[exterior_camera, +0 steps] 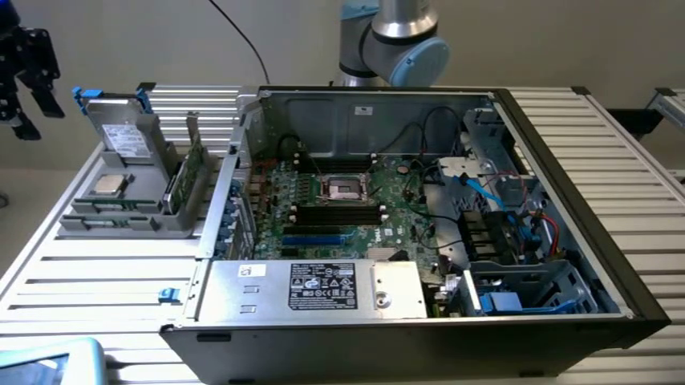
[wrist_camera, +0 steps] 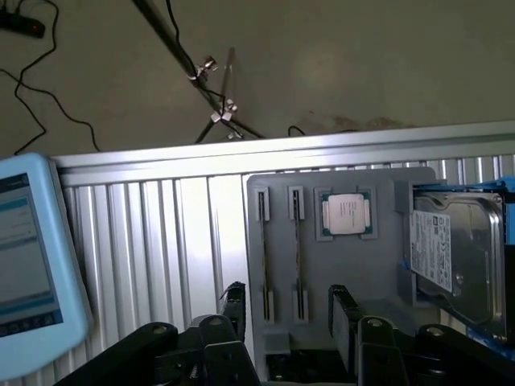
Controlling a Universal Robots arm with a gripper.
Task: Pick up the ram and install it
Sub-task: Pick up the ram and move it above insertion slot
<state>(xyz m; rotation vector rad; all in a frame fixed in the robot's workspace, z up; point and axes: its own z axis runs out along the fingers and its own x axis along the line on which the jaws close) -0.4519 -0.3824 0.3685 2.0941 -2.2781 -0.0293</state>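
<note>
Ram (wrist_camera: 299, 257), a long thin green circuit-board stick, stands on edge in a slot of the flat grey plastic holder (wrist_camera: 378, 249), w/ a second like stick (wrist_camera: 264, 257) in the slot just beside it. The same holder carries a square silver processor chip (wrist_camera: 346, 215) and a silver-and-black hard drive (wrist_camera: 455, 257). It sits on the ribbed aluminium counter (wrist_camera: 161, 241) at the exterior view's left, just beside the open black PC case (exterior_camera: 583, 200). The black two-finger hand (wrist_camera: 286, 289) hangs above the holder, fingers spread wide, gripping and touching nothing: released. Key relation, as I judge it: the ram lies below the hand, and in the wrist view both sticks fall w/in the gap btwn the fingers, the one nearer the chip closer to the middle. Its long axis runs square to the line joining the fingers, so the pads face its flat sides, not its ends. The black memory slots (exterior_camera: 337, 211) in the case look empty and lie well apart from the ram, toward the exterior view's right.
</note>
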